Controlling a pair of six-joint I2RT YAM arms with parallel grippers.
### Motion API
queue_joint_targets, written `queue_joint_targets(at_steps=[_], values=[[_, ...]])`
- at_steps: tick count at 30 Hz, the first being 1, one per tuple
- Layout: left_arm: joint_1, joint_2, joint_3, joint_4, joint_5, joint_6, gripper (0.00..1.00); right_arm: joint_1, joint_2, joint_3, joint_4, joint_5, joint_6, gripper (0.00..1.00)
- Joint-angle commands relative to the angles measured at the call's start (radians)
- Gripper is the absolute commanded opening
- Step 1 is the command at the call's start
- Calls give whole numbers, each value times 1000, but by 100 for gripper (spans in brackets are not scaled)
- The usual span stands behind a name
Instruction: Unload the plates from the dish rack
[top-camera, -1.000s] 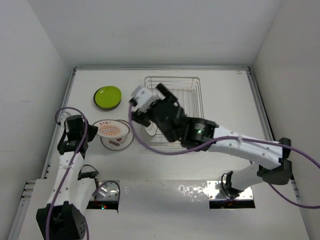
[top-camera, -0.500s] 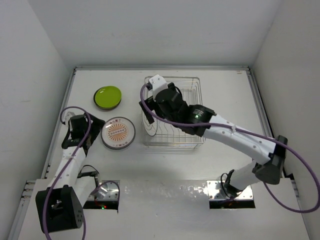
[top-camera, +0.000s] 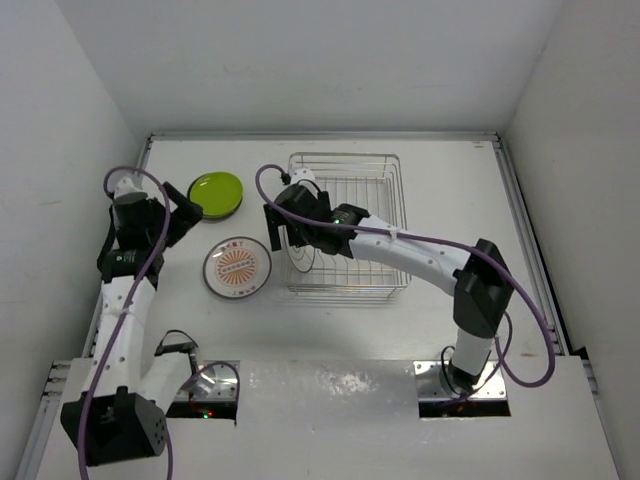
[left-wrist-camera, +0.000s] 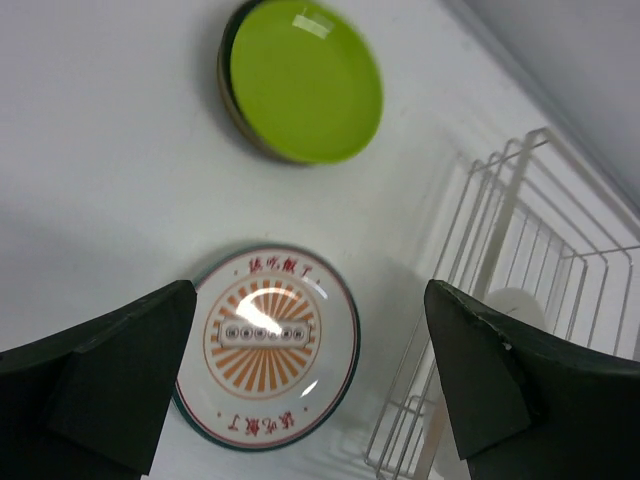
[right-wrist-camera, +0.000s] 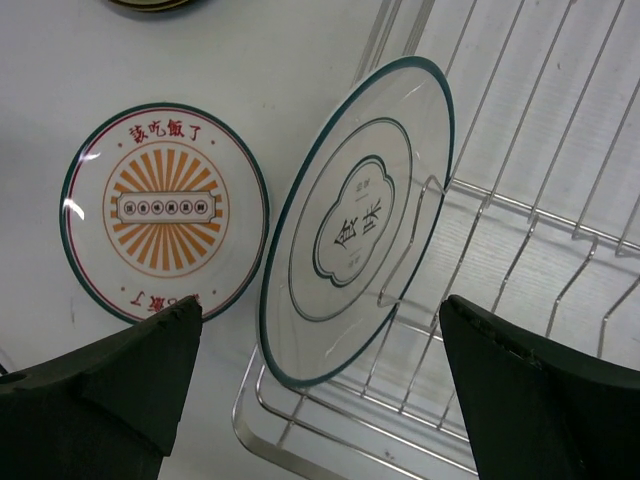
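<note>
A: Closest to the arm bases, the sunburst plate (top-camera: 237, 268) lies flat on the white table (top-camera: 450, 200). It sits just left of the dish rack (top-camera: 345, 290) and clear of its wires.

B: Right beside it, in the rack's near-left corner, one plate stands on edge. That's the white plate with the dark green rim (right-wrist-camera: 355, 215), with characters in its centre, tilted and leaning on a wire prong.

A: The right gripper (right-wrist-camera: 320, 300) hovers directly above that plate. Its fingers are spread wide to either side in the wrist view, and nothing is pinched between them.

B: Nothing in hand there. From above, the rest of the rack shows only bare wire.

A: Across on the left, the left gripper (left-wrist-camera: 310, 285) hangs over the table to the left of the unloaded plates. Its fingers are just as far apart, and it carries nothing.

B: Its wrist camera looks down on the sunburst plate, with the rack's corner off to the right.

A: Farthest out is the lime green plate (left-wrist-camera: 305, 80), stacked on a darker plate and well left of the rack. A darker rim peeks out under its edge.
</note>
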Motion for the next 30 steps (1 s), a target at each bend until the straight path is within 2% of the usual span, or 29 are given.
queue_joint_targets(at_steps=[1, 3, 4, 7, 8, 13, 14, 18, 23, 30], values=[[-2, -44, 103, -70, -34, 169, 95, 0, 24, 57, 51, 49, 91, 99], [-4, -73, 103, -79, -117, 177, 95, 0, 48, 52, 58, 60, 113, 96], [-5, -99, 78, -60, -122, 177, 95, 0, 51, 37, 65, 66, 118, 87], [-4, -128, 1, -11, -119, 174, 95, 0, 47, -4, 129, 69, 133, 69], [-5, -131, -16, -4, -123, 172, 95, 0, 44, -24, 152, 69, 136, 58], [-4, -96, -10, -13, -122, 180, 94, 1, 58, -14, 159, 65, 125, 38], [-4, -96, -13, -12, -122, 178, 94, 1, 58, -12, 162, 56, 121, 30], [-5, -110, -21, -4, -119, 177, 94, 1, 61, -9, 157, 43, 86, 15], [-5, -118, -22, -4, -122, 175, 94, 1, 41, -12, 140, 17, 43, 0], [-5, -116, -9, -13, -120, 161, 94, 18, -31, 9, 130, -1, -20, 0]])
